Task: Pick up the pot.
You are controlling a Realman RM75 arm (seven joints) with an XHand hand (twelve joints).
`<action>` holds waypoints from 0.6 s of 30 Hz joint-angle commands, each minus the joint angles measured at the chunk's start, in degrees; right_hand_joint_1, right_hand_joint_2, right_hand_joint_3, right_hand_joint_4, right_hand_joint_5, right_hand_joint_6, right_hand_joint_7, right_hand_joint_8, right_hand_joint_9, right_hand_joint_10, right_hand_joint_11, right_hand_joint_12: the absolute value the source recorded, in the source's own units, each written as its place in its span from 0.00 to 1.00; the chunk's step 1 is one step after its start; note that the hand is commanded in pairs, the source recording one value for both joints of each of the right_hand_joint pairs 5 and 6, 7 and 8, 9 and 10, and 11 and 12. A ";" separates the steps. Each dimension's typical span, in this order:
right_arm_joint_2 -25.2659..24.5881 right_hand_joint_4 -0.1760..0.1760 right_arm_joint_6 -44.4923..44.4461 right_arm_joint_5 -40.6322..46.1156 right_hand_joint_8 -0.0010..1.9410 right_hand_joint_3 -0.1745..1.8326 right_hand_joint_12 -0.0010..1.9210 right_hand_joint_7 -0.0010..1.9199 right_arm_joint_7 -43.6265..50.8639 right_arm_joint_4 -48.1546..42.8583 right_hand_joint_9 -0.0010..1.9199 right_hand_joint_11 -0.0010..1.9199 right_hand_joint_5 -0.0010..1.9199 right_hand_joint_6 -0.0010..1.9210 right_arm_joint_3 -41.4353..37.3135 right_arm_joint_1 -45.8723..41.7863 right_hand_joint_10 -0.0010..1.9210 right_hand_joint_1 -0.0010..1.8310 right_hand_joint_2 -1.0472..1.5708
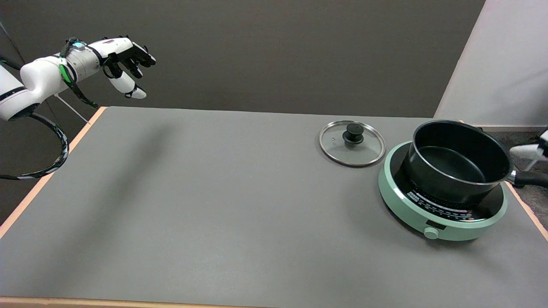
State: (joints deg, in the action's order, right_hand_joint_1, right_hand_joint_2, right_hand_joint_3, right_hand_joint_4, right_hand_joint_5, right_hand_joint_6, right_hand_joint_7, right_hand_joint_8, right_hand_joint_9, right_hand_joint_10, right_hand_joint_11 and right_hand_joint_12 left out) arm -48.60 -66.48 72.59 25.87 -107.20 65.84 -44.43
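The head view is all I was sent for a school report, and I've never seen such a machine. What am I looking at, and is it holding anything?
One camera looks down across a grey table. The white arm at upper left ends in the robot's idle left hand, in the air, fingers curled on nothing. On the right, a black pot sits on a green cooktop, its handle pointing right. Its glass lid lies flat beside it. A white part shows at the right edge, probably the working arm's hand. Nothing is held.
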 commanded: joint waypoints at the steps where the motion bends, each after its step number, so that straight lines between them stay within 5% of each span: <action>1: -2.02 0.16 -33.21 -16.19 0.00 0.60 0.00 0.00 3.29 0.61 0.00 0.00 0.00 0.00 26.04 -4.07 0.00 0.78 0.00; 18: -8.44 0.29 -36.12 -10.40 0.02 0.63 0.02 0.02 5.72 0.50 0.02 0.02 0.02 0.02 27.97 -10.58 0.02 0.78 0.00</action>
State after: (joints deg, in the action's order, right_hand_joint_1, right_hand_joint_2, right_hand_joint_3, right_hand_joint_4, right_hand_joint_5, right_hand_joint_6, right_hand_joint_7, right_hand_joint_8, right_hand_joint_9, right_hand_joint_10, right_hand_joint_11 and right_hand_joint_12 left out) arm -52.93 -93.64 60.42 29.47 -106.90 86.09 -50.15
